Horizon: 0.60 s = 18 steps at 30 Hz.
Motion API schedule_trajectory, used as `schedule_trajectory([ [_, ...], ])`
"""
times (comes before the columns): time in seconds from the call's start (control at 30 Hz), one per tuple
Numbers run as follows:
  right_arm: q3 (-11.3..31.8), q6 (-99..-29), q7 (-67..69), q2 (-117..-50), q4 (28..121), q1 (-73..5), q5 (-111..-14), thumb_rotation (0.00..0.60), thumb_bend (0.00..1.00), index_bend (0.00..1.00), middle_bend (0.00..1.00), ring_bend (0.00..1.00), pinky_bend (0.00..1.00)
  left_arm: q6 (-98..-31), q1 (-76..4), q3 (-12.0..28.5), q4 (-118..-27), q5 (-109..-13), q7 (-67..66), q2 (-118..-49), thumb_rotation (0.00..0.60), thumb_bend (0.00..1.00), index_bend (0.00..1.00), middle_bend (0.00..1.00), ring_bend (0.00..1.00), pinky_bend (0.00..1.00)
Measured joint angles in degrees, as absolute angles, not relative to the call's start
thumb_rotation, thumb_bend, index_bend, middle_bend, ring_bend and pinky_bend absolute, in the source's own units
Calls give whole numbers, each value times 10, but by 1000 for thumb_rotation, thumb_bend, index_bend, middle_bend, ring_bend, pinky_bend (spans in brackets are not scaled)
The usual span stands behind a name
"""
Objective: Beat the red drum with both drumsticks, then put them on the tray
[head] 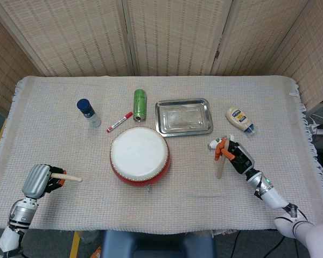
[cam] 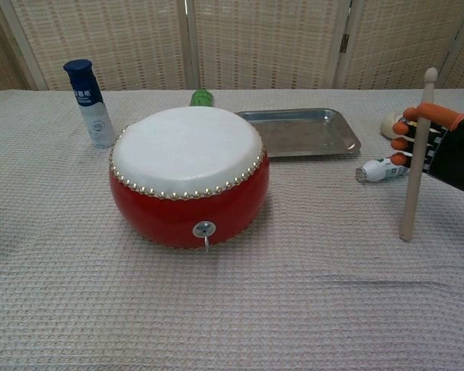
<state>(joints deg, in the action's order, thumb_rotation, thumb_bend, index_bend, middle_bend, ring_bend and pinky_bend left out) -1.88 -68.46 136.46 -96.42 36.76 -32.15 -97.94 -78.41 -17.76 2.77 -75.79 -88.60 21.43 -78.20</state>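
Currently gripping a drumstick (head: 68, 176) in the left robot hand (head: 39, 180), shaft lying near level, tip aimed toward 3 o'clock at the red drum (head: 140, 156). Clenched in the right robot hand (head: 232, 154), the other drumstick (cam: 416, 158) stands near upright, well apart from the drum at its 3 o'clock. Nearer by a little: the left. Sitting at the drum's 1 o'clock on the bench (head: 59, 145), the tray (head: 183, 116).
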Motion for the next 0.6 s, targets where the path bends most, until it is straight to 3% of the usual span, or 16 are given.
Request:
schedule_trajectory([
  [0.4, -80, -752, 1424, -973, 264, -306, -1008, 518, 161, 560, 563, 539, 550, -788, -175, 25, -774, -888, 201, -773, 600, 624, 1000, 1000, 1000, 1000],
  [0.6, -85, -761, 1409, -981, 251, -294, -1003, 454, 12, 612, 564, 542, 550, -789, -174, 25, -782, -889, 194, -770, 600, 623, 1000, 1000, 1000, 1000],
])
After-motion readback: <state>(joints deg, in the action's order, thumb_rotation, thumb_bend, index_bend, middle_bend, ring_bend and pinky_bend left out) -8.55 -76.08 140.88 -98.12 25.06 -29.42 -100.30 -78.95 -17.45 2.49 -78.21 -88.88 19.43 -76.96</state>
